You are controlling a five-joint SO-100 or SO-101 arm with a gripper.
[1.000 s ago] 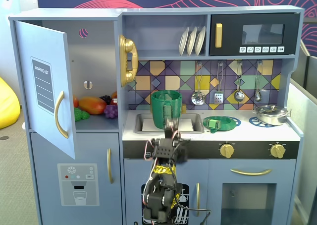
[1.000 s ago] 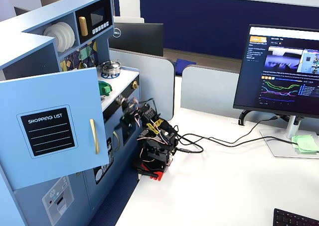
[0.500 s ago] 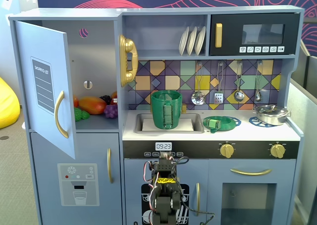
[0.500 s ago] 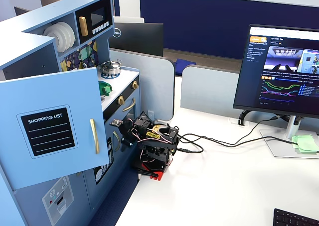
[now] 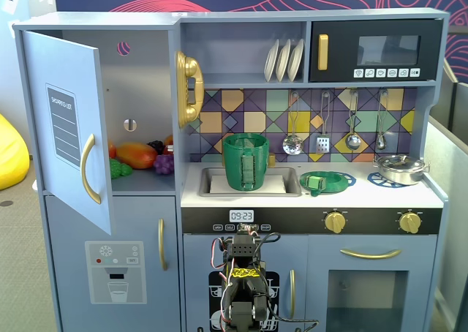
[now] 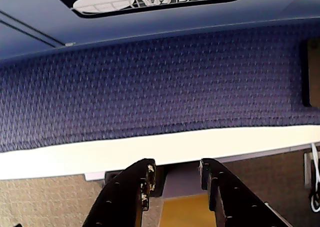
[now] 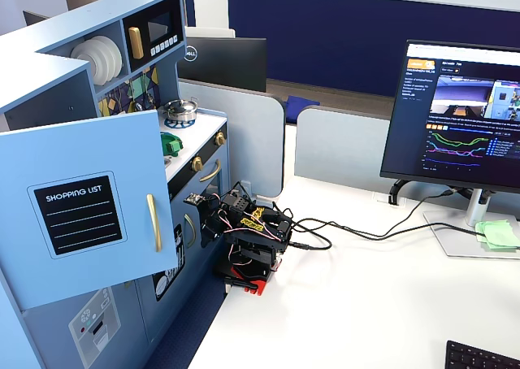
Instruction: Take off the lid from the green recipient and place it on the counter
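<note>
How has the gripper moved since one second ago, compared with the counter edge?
Yes. In a fixed view the gripper has dropped from in front of the green recipient to below the counter edge, folded low against the oven front.

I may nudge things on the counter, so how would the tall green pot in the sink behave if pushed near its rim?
The green pot is tall and tapered, so it would probably tip rather than slide. It looks like hollow plastic, likely light. The sink wall around its base might catch it.

Folded arm, gripper (image 6: 176, 179) slightly apart
</note>
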